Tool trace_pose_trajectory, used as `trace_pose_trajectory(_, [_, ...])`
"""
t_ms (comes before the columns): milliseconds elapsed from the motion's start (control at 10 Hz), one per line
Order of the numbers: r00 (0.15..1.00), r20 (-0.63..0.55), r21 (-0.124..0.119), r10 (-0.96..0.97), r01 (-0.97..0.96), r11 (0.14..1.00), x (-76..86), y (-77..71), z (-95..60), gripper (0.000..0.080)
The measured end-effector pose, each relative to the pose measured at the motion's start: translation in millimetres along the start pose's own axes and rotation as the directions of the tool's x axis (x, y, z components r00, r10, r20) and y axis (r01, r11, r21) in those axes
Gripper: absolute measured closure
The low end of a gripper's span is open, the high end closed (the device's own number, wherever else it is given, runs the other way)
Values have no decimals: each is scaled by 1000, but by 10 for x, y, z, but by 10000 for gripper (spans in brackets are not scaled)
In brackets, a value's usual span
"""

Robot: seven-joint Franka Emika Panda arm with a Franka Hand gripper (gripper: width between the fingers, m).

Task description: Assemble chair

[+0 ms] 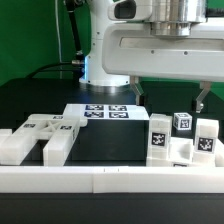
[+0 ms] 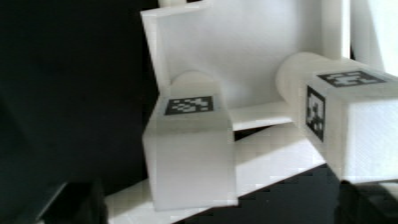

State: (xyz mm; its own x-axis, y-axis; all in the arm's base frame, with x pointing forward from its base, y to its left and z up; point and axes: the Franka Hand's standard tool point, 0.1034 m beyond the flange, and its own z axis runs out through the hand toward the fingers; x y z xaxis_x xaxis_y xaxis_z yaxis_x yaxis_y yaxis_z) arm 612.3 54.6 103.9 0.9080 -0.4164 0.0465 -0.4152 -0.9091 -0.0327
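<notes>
Hanging gripper (image 1: 170, 98): upper right of the exterior frame; you see its fingers spread well apart, with nothing between them.
Chair look: chunky white plastic parts, each carrying small black-and-white square tags.
Slotted piece (image 1: 38, 140): lower left of the exterior frame, lying flat on the black table (image 1: 110, 145). Its tags face up, its long axis runs front to back, and its prongs point toward the lower edge.
Blocks (image 1: 185, 140): lower right, a tight upright cluster with long axes vertical and tags facing you.
Wrist close-up: a narrow block (image 2: 192, 150) and a wide block (image 2: 347, 110) stand side by side before a flat panel (image 2: 222, 50).
Marker board (image 1: 105, 112): frame centre, flat on the table.
Rail (image 1: 110, 180): white, along the lower edge.
</notes>
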Motion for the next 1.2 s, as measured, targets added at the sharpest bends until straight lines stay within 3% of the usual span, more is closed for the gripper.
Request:
trace_pose_trajectory(200, [997,-34,9,-64,65,998,-21,-12,2,151])
trace_pose_trajectory(400, [984,-73,8,-162,163,987,-146,86,57,151])
trace_pose_trajectory(600, [985,-79,11,-151,153,988,-175,164,111,151])
trace_pose_trajectory(1000, [982,-107,13,-154,157,988,-210,163,152,151])
trace_pose_trajectory(1200, [980,-111,5,-166,168,986,-386,212,288,151])
